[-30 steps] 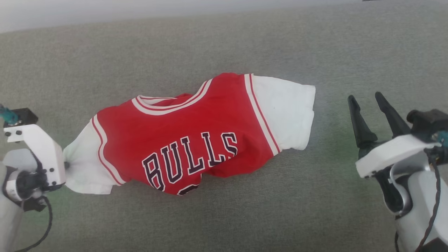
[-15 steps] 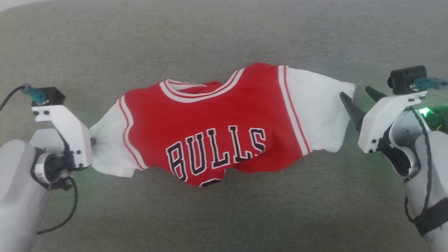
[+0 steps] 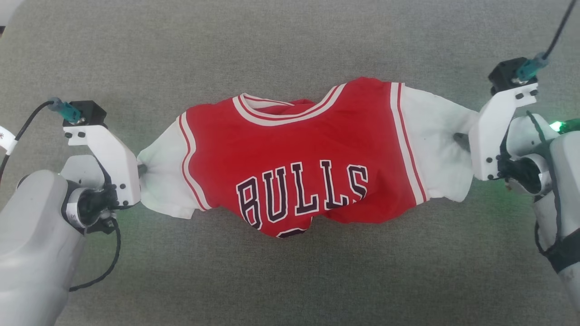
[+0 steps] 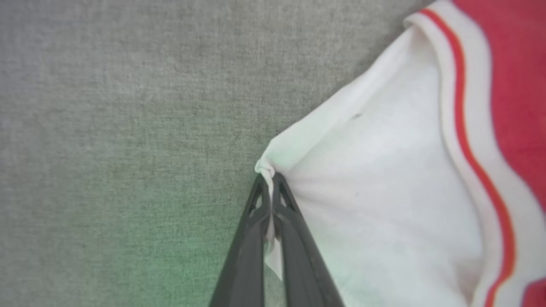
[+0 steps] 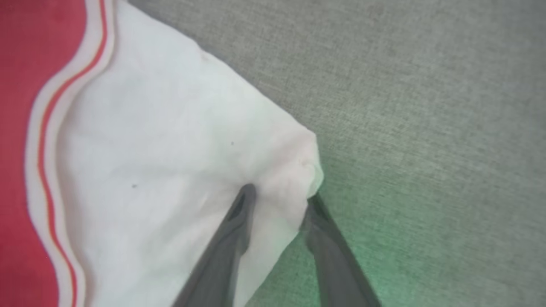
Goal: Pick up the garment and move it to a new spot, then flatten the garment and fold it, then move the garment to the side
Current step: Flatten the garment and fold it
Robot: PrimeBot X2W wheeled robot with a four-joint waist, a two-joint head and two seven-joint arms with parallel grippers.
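The grey fabric surface carried the garment between the two grippers, unfolded and with its hem rumpled. The left gripper was pinched tight on one white sleeve tip. The right gripper had its jaws apart astride the other. Flattening, folding and setting aside all looked undone. The garment's long axis ran from gripper to gripper, with the collar facing away from the robot.

A grey woven fabric surface stretches across the whole scene, matte and finely textured. A small pale patch sits beyond its far left corner. A faint green glow tints the fabric's right side.
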